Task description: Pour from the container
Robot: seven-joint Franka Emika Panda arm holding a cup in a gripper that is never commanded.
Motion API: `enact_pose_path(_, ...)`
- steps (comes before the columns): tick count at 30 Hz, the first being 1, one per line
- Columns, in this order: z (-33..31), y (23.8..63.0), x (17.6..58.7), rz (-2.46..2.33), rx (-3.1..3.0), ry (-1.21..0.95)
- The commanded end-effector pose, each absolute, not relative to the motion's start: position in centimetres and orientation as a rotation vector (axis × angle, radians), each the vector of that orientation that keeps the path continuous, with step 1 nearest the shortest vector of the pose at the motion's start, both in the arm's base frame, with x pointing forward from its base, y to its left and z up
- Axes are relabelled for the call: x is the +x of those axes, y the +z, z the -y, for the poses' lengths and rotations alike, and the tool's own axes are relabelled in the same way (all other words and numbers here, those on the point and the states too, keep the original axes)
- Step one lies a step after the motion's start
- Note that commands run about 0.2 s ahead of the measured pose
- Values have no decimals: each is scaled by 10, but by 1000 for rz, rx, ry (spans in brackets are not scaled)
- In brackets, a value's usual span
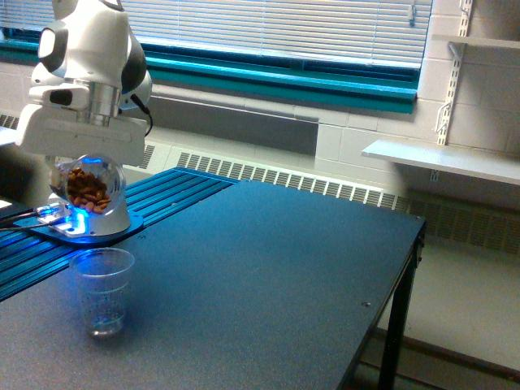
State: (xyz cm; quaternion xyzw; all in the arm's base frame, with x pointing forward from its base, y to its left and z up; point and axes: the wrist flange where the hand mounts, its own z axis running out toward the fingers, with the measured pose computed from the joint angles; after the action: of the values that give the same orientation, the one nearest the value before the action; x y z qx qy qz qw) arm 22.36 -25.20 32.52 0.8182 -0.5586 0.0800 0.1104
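1. At the upper left of the frame, your hand (81, 158) carries the container (88, 185), a clear smooth-walled cup tipped well onto its side. Its mouth looks to face the camera, though the clear plastic makes that hard to read. The white housing hides the fingers, so the grip width cannot be read, but the cup hangs under it and looks clamped.
2. Inside the container lies a heap of brown nuts (87, 190), probably almonds. None is visibly falling.
3. Lower left, directly below, a ridged clear cup (102, 291) stands upright on the dark table (268, 276). It looks nearly empty; glare at its base hides any contents.
4. Judged from this, you are in the tilting step, with the pour itself not yet begun.
5. The next move calls for more roll, with the rim kept over the ridged cup's mouth. Go slowly, since nuts may release in a clump.
6. The arm's base (89, 213) glows blue behind the container, muddling its outline.
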Motion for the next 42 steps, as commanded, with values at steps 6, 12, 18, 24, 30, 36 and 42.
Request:
enact_pose_path(6, 261, 311, 216, 1656, 2381, 155)
enact_pose_path(12, 267, 309, 219, 1653, 2376, 136)
enact_pose_path(18, 268, 307, 223, 1635, 2381, 109)
enact_pose_path(24, 269, 307, 228, 1616, 2381, 94)
enact_pose_path(30, 268, 306, 233, 1597, 2386, 83)
enact_pose_path(36, 264, 304, 238, 1587, 2394, 74)
enact_pose_path(42, 263, 302, 239, 1587, 2388, 65)
